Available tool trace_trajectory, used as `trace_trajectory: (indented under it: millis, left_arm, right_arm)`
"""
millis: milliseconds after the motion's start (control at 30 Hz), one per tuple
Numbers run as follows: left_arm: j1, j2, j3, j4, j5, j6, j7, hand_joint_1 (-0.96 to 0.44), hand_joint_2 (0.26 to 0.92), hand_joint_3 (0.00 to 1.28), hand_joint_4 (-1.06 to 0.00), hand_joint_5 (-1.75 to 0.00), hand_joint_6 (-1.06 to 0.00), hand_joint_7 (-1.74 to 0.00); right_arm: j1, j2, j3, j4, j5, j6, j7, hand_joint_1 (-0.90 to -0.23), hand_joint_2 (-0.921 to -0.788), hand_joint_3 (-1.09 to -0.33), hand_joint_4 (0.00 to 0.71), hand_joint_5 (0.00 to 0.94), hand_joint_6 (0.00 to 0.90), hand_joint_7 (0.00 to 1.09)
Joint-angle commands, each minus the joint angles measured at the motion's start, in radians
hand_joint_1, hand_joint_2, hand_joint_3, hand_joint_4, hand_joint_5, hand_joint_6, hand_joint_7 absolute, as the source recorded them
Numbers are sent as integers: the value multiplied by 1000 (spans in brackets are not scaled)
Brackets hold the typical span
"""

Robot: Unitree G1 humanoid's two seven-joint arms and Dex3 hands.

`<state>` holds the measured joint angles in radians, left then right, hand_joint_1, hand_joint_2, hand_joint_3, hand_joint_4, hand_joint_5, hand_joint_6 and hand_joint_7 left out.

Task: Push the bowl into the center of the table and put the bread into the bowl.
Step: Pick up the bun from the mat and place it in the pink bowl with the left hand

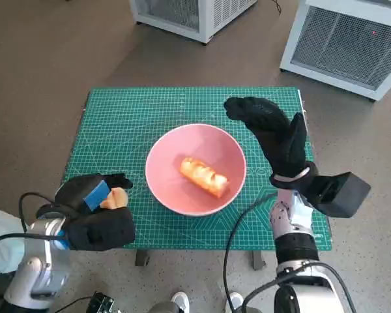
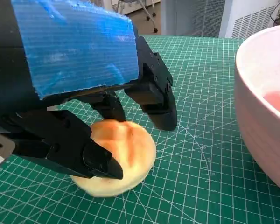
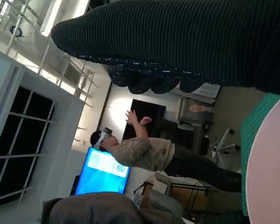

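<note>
A pink bowl (image 1: 158, 147) stands in the middle of the green cutting mat (image 1: 117, 117). A long orange-brown bread (image 1: 204, 176) lies inside it. At the mat's front left a round pale bun (image 1: 116, 197) rests on the mat. My left hand (image 1: 94, 208) grips it, with the thumb against the near side of the bun (image 2: 126, 154) and the fingers (image 2: 161, 105) over its far side. The bowl's wall (image 2: 252, 93) rises close beside them. My right hand (image 1: 274, 130) hangs open above the mat just right of the bowl, fingers stretched, holding nothing.
White slatted units (image 1: 182, 16) (image 1: 352, 45) stand on the floor beyond the table. Shoes (image 1: 179, 301) show below the front edge. A person (image 3: 140, 151) with raised hands appears in the right wrist view. The bun lies near the mat's left edge.
</note>
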<state>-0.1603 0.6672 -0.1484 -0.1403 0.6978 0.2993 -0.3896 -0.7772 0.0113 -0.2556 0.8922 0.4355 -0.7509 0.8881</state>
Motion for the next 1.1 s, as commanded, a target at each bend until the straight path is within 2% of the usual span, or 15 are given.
trace_trajectory:
  millis: [33,333,600,800,1100]
  left_arm:
    - [2,10,5,10,-15,-5,-21,4,908,119,-660,-1231,-596,-1170]
    - [-9,7,32,-28,-33,13,-37,3,902,108,-688,-1196,-613,-1164]
    - [-37,0,61,-156,0,71,-36,3,913,69,-720,-1137,-621,-1174]
    - [-62,-27,86,-269,30,74,10,3,919,51,-739,-1113,-617,-1179]
    - [-137,-76,71,-381,66,-10,107,3,909,35,-787,-1046,-649,-1159]
  right_arm:
    - [21,-1,2,3,-3,4,-8,-697,-921,-710,179,0,-1,553]
    - [24,-1,4,2,-5,3,-7,-697,-921,-708,180,1,-1,552]
    - [23,-4,1,5,-2,6,-5,-697,-921,-708,179,0,-1,550]
    - [21,-5,1,7,-2,11,-6,-697,-921,-708,179,0,-1,550]
    - [22,-7,3,2,-3,11,-7,-702,-921,-708,180,1,-1,550]
